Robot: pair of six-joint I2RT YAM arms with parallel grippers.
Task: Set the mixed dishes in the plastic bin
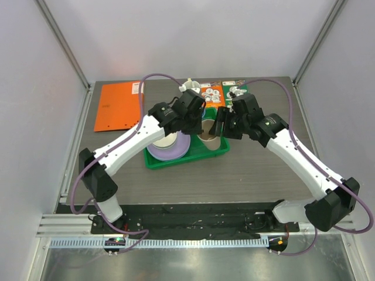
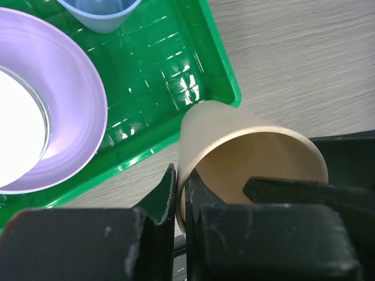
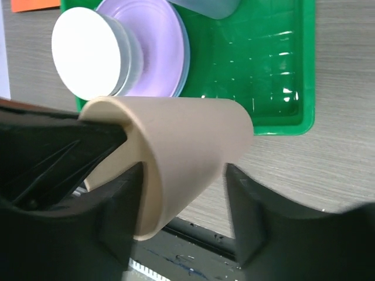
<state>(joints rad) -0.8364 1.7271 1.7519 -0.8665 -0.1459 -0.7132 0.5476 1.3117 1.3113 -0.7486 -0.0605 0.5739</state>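
Lilac plate (image 1: 176,151), cream bowl (image 1: 165,141) and blue cup (image 2: 102,12) already lie in the green bin (image 2: 217,64) (middle of worktop). My left gripper (image 2: 181,190) pinches the beige cup (image 3: 181,134); the right gripper (image 3: 183,175) straddles its rim, grip unclear.

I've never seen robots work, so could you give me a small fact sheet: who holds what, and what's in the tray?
Held item: beige cup, mouth up
Left pincer: shut on the cup's rim
Right pincer: open, one finger inside the cup, one outside
Green tray: holds a lilac plate, a white bowl and a blue cup
Cup's place: by the tray's corner, not yet inside
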